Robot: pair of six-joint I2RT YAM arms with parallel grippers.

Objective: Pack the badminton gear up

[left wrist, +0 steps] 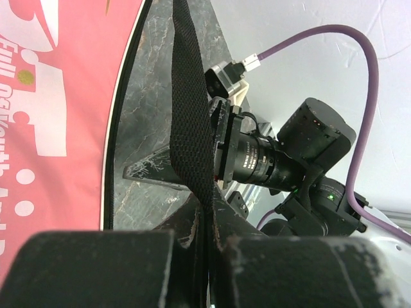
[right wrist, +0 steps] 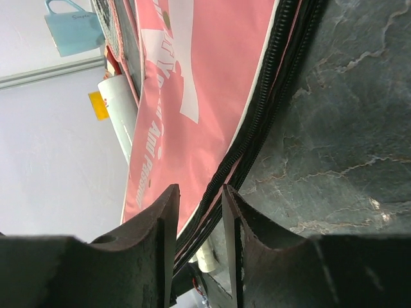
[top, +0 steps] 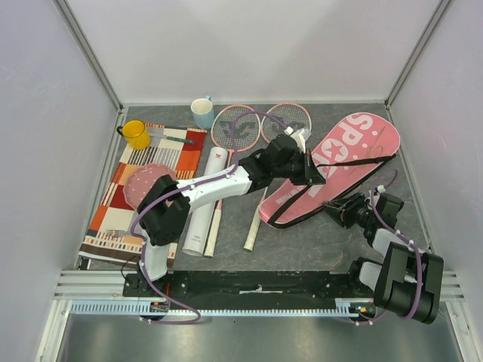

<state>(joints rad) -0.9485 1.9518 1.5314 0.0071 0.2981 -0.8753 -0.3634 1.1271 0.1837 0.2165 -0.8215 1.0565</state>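
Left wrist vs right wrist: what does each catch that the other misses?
Left wrist only: the black strap pinched in the left gripper, plus the right arm's camera lens and purple cable.
Right wrist only: the zipper edge running between the right gripper's spread fingers, the blue mug, the white tube.
Both: the pink racket bag and the dark table.

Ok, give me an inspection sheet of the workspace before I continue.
Surface: grey marbled table, no spills seen.
Job's things: pink bag lying flat; two rackets and white tube beside it, outside the bag; no shuttlecock made out.
Clutter: striped mat, yellow mug, blue mug.
Grippers: left gripper shut on the bag's black strap; right gripper straddles the bag's zip edge, grip unclear.
Cables: purple cable along each arm, nothing snagged seen.
Surroundings: white walls.
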